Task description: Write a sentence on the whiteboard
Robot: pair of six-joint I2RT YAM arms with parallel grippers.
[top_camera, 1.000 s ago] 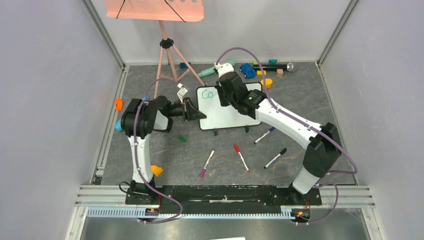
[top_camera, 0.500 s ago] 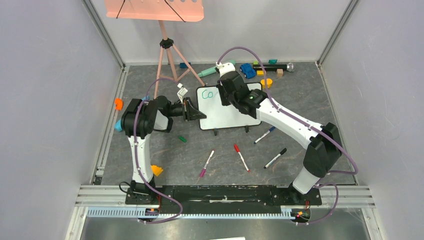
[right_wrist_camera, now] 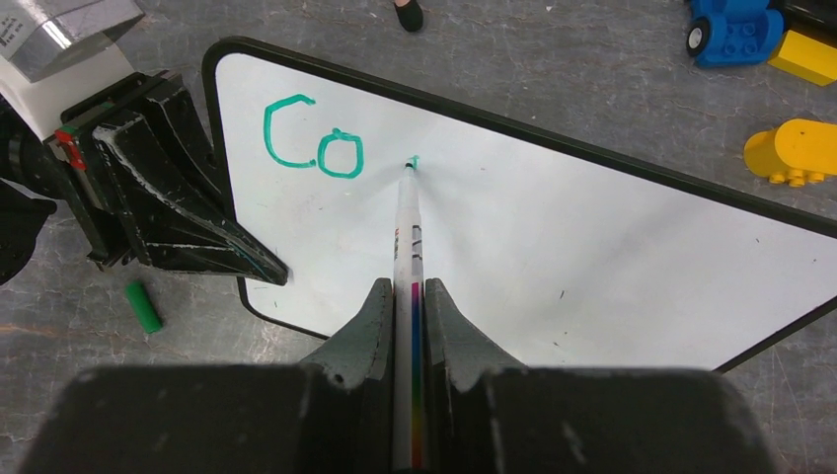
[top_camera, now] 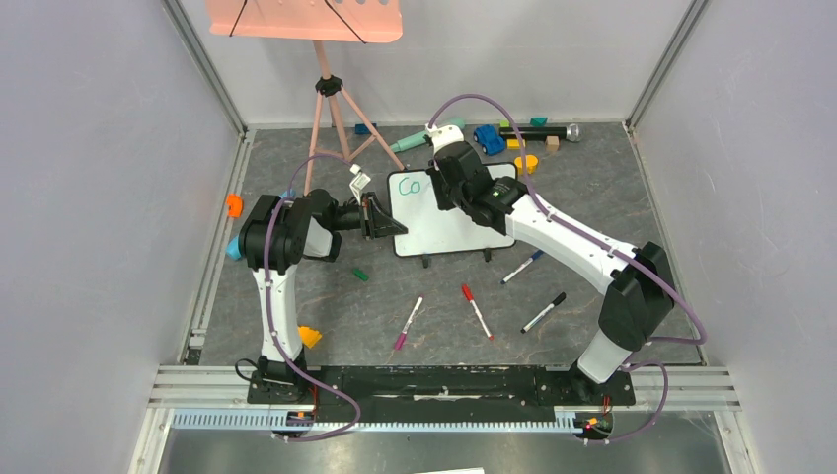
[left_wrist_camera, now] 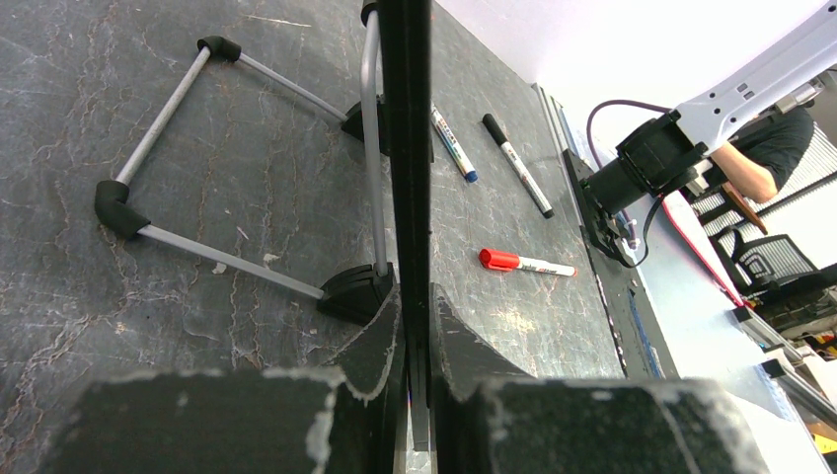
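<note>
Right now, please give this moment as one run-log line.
left gripper: shut on edge of small glossy white whiteboard | right gripper: shut on white teal-tipped marker | tip: on board, right of teal-green letters "Co"

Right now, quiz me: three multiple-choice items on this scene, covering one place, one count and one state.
1. Where is the tip of the held marker?
A. on the whiteboard, just right of the letters
B. past the board's right edge
C. at the board's bottom rim

2. How many loose pens lie on the table in front of the board?
A. two
B. four
C. seven

3. The left pincer is:
A. open, holding nothing
B. shut on the whiteboard's left edge
C. shut on a cloth

Answers:
1 A: the tip sits beside "Co".
2 B: one each in purple, red, blue and black.
3 B: it clamps the rim edge-on.
</note>
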